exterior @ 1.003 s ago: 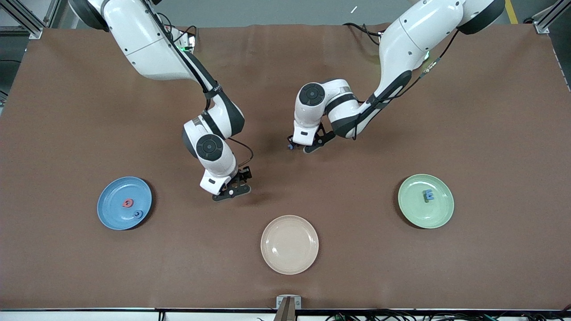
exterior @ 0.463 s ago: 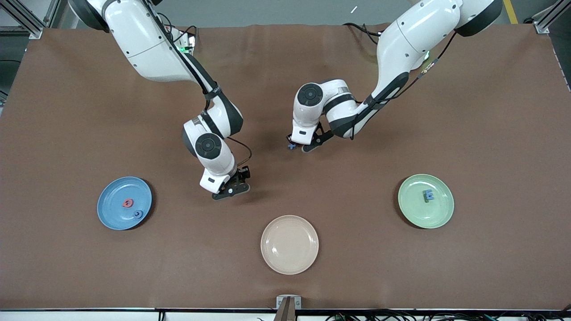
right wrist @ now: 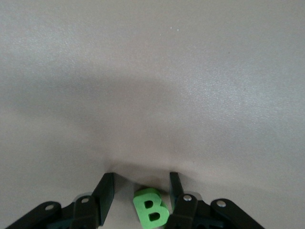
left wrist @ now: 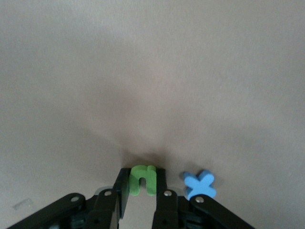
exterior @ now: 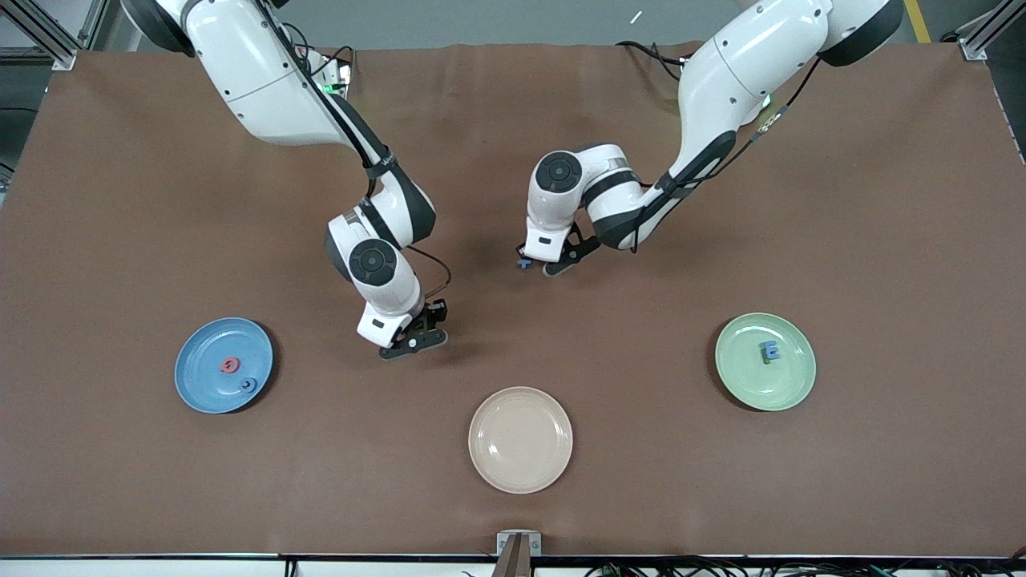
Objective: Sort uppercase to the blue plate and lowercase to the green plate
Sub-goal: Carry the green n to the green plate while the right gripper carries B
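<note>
I have two letters in hand at once. The green u (left wrist: pixel 143 179) sits on the brown table (exterior: pixel 721 200) near its middle, pinched between the pads of my left gripper (left wrist: pixel 142 188), which is pressed together on it; the blue x (left wrist: pixel 200 184) lies flat just beside that gripper, untouched, and shows in the front view as a blue speck at its edge. Toward the right arm's end, nearer the front camera, my right gripper (right wrist: pixel 141 188) is down at the table with the green B (right wrist: pixel 151 208) between its fingers; there is a visible gap on either side of the letter, so I judge it is spread around the B and not yet gripping. On the blue plate (exterior: pixel 196 393) I can see the red Q (exterior: pixel 230 366) and the blue G (exterior: pixel 248 385), and on the green plate (exterior: pixel 789 393) only the blue m-like piece (exterior: pixel 769 350). The cream plate (exterior: pixel 521 473), nearest the camera, has nothing on it. By my count three of the letters are sorted; the u and x must go to the green plate, the B to the blue one. I cannot find a green N or a p-like piece anywhere in these views.
</note>
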{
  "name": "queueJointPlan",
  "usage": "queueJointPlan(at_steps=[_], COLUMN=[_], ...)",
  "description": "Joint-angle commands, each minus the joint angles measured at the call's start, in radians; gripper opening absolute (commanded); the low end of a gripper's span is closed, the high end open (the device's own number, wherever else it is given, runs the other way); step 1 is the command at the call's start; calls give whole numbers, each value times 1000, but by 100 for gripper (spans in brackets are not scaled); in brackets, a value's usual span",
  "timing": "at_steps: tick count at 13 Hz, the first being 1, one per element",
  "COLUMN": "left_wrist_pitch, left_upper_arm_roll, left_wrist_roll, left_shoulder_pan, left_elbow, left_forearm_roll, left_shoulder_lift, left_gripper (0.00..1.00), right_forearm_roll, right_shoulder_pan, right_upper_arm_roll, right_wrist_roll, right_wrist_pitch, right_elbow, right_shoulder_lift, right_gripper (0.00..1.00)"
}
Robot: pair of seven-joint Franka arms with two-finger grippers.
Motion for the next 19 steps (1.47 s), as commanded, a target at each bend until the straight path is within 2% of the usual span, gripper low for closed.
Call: queueJointPlan(at_steps=[1,4,7,9,12,14,16,19], left_wrist_pitch=[-49,-84,-139,-155,-152,-150,-147,-147], left_upper_arm_roll=[1,-1,-6,-7,-6,-7,-3,-4], left_wrist_roll=[3,62,276,428,551,679,769,953], left_shoulder_pan=[61,153,306,407,551,639,688,779], left_elbow=[-1,-2,-1,-7,-1,5,54,76], left_forearm_roll=[23,25,25,25,26,25,25,11], left_shoulder_lift=[-75,-136,-179,-185,-181,-179,-127,-99], left_gripper=[3,3,3,3,3,4,4,6], right_forearm_roll=[-17,-15,-11,-9,-8,-5,21,23], right_shoulder_pan=[-31,-47,-45,-44,-44,-48,-67,-168], right_upper_arm_roll=[5,6,6,8,8,8,3,2], right_wrist_roll=[-15,-36,-35,-33,-27,-21,-19,-79], right_wrist_pitch=[4,4,7,5,4,-1,-50,-108], right_elbow=[-79,-116,-115,-112,-110,-107,-72,-36], right_shoulder_lift=[-21,-48,-48,-48,-54,-69,-93,-121], right_gripper=[54,56,53,39,20,14,11,10])
